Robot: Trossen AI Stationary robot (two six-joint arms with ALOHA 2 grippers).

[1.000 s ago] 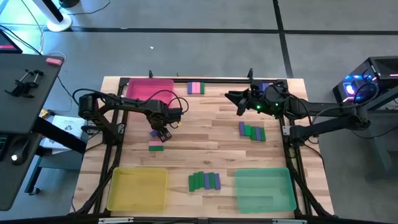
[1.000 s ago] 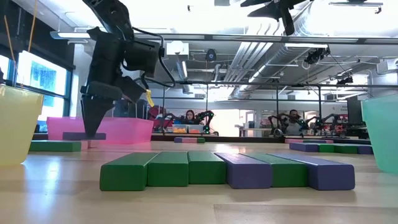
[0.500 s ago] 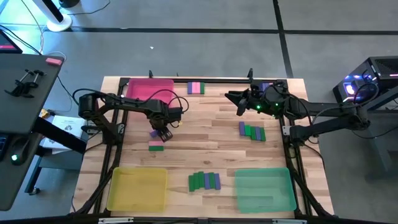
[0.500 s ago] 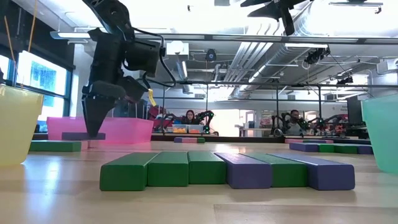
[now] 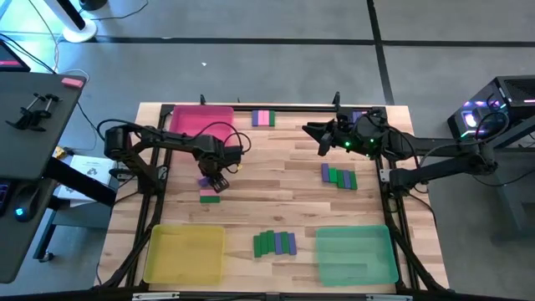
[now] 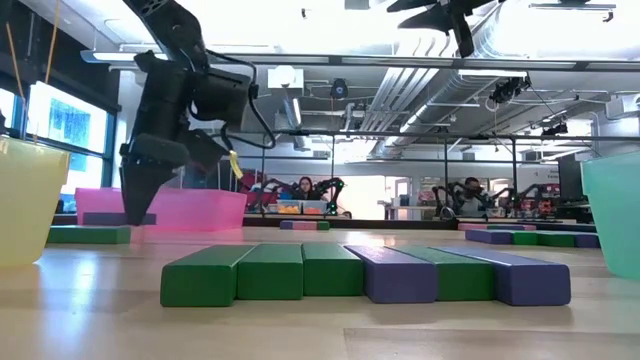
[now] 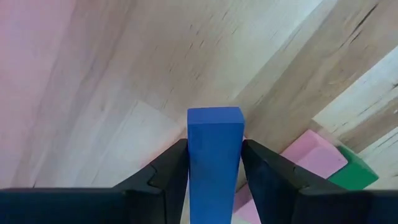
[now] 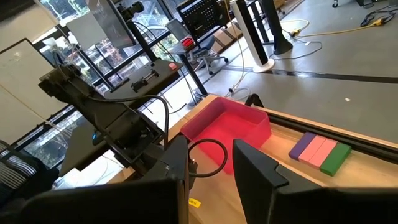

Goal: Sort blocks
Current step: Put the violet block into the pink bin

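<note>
My left gripper [image 5: 211, 178] points down near the table's left middle, shut on a purple-blue block [image 7: 214, 149] that also shows in the low view [image 6: 118, 218]. Just nearer lie a pink block [image 7: 314, 158] and a green block [image 5: 210, 198] side by side on the wood. My right gripper [image 8: 210, 177] hovers high over the far right, open with nothing between its fingers. Other blocks lie flat in rows: green and purple at the front [image 5: 275, 243], one on the right [image 5: 338, 177], one at the far edge [image 5: 262, 118]. My left gripper pinches the purple-blue block's two long sides [image 7: 194, 163] between its two fingers [image 7: 166, 177]. The fingers come from above, pointing down, and lie across the block. The block stays level, and its free end [image 7: 214, 115] sticks out past the fingers, a little above the table.
A pink tray [image 5: 199, 121] stands at the far left, a yellow tray [image 5: 185, 253] at the near left and a green tray [image 5: 355, 255] at the near right. Bare wood lies in the table's middle. People sit in the room beyond the table.
My left gripper has shifted a little toward the table's left edge with the purple-blue block, which stays level between its fingers.
</note>
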